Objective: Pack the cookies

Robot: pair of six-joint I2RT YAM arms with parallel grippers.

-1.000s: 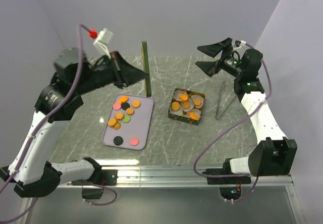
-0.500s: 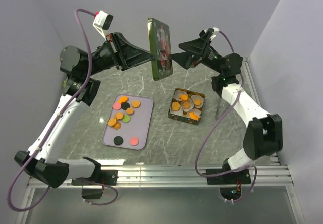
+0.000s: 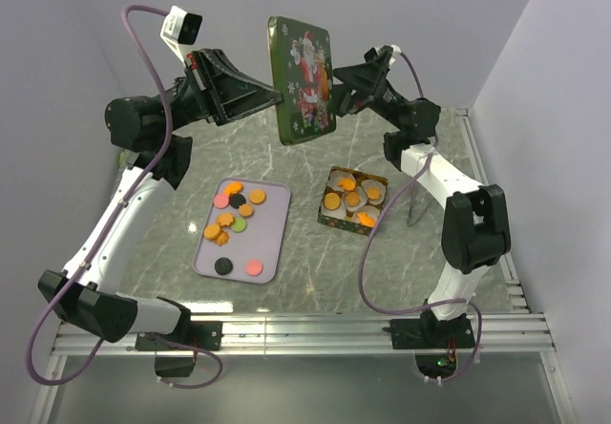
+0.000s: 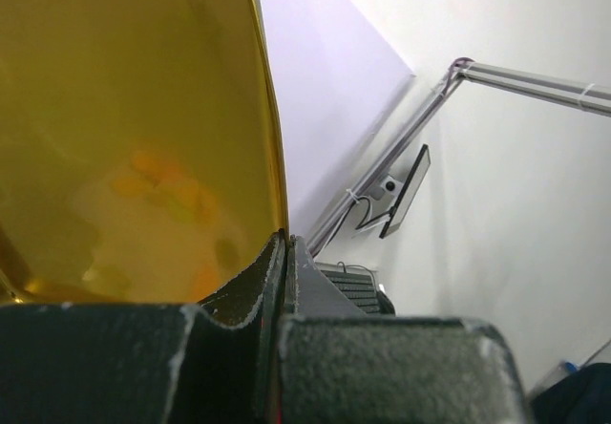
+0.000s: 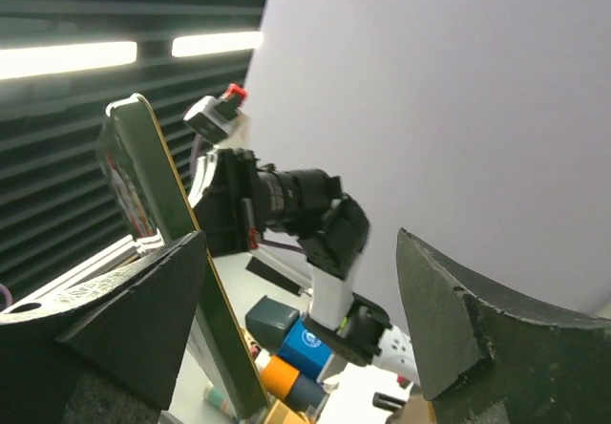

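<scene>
While the left fingers (image 3: 250, 95) are clamped on one rim of the green picture lid (image 3: 305, 80), which stands upright high above the bench (image 3: 315, 271), the hold is only a thin pinch at that edge, as the left wrist view shows against the lid's gold inner face. That is the main risk. The right fingers (image 3: 355, 74) are spread apart at the opposite edge and grip nothing. In the right wrist view the lid's edge runs close by one finger, and I cannot tell whether it touches. If they close off-centre or nudge the rim first, the lid could pivot in the left pinch or slip out. A fall might land on or near the open tin (image 3: 346, 229), where some cookies (image 3: 332, 201) sit in white paper cups (image 3: 374, 195), and scatter them. Letting go on the left before the right has a firm hold would cause the same drop. More cookies lie on the lilac tray (image 3: 272, 247) to the left, not yet packed, so bringing the lid down now would probably shut the tin too soon.
</scene>
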